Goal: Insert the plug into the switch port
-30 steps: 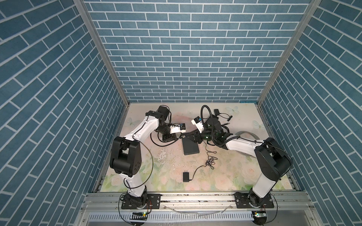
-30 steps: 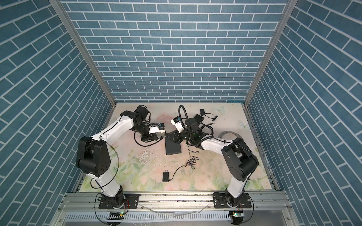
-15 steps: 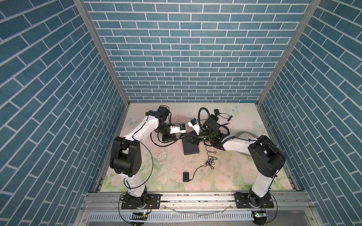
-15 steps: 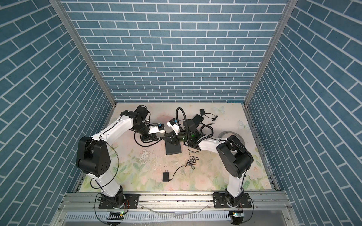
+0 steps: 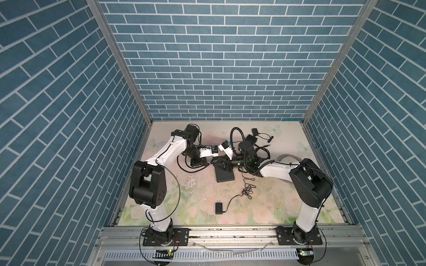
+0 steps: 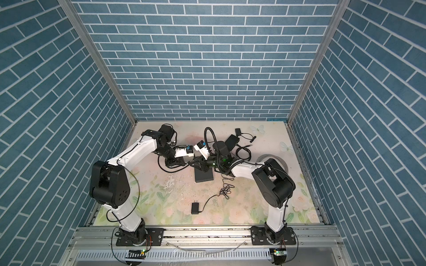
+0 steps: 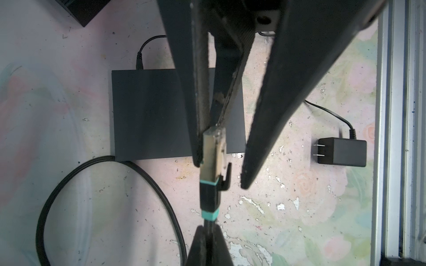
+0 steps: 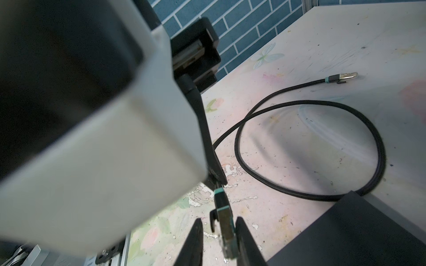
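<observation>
Left gripper [image 7: 208,230] is clamped on the cable [image 8: 299,101] just behind the plug [image 7: 213,152], held in the air beside the switch [image 7: 149,110]; the plug's long axis runs between the right gripper's [image 8: 217,221] 2 parted fingers, 1 pad touching it

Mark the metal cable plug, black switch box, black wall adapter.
Metal cable plug [image 7: 213,154]: left wrist view, metal shell.
Black switch box [image 7: 149,115]: left wrist view, top face.
Black wall adapter [image 7: 342,152]: left wrist view, body.
</observation>
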`<state>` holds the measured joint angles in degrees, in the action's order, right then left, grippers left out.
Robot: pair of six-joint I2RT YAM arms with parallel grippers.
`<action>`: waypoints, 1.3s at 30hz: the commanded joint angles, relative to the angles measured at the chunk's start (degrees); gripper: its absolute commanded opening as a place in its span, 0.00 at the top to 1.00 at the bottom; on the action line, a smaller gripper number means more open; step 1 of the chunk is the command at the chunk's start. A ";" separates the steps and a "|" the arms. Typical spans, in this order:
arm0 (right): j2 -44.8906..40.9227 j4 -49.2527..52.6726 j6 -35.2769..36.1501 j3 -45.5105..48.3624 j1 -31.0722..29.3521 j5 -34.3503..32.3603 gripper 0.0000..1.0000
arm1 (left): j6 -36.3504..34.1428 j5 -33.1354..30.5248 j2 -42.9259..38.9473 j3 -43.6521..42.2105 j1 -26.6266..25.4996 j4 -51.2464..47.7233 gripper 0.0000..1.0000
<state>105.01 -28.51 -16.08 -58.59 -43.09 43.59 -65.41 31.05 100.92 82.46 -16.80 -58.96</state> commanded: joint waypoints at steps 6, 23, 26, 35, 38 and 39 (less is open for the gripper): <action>1.62 -0.32 1.83 -4.30 -0.53 1.75 0.84 | -0.07 0.94 -0.48 0.41 -0.05 -1.16 0.99; -1.56 3.20 -9.49 -2.23 -0.87 -3.05 1.00 | 9.13 -2.61 -11.22 -12.72 0.58 23.57 0.59; -1.73 3.19 -18.00 -3.30 -0.74 -4.30 1.00 | 12.23 -1.83 -15.39 -18.55 0.04 31.86 0.56; -3.44 -0.59 -36.80 -1.21 -0.70 -7.22 1.00 | 13.61 -6.57 -18.57 -24.91 -3.63 37.54 0.50; -4.26 0.63 -38.28 -1.33 -0.72 -8.30 1.00 | 13.25 -8.01 -17.61 -25.48 -4.12 38.49 0.51; -4.42 0.50 -38.86 -1.20 -0.81 -8.13 1.00 | 13.52 -8.52 -17.54 -26.04 -4.04 39.71 0.51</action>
<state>103.33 -26.63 -49.15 -60.23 -43.62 36.97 -52.21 24.40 82.70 56.99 -20.58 -21.41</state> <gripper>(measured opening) 0.120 0.490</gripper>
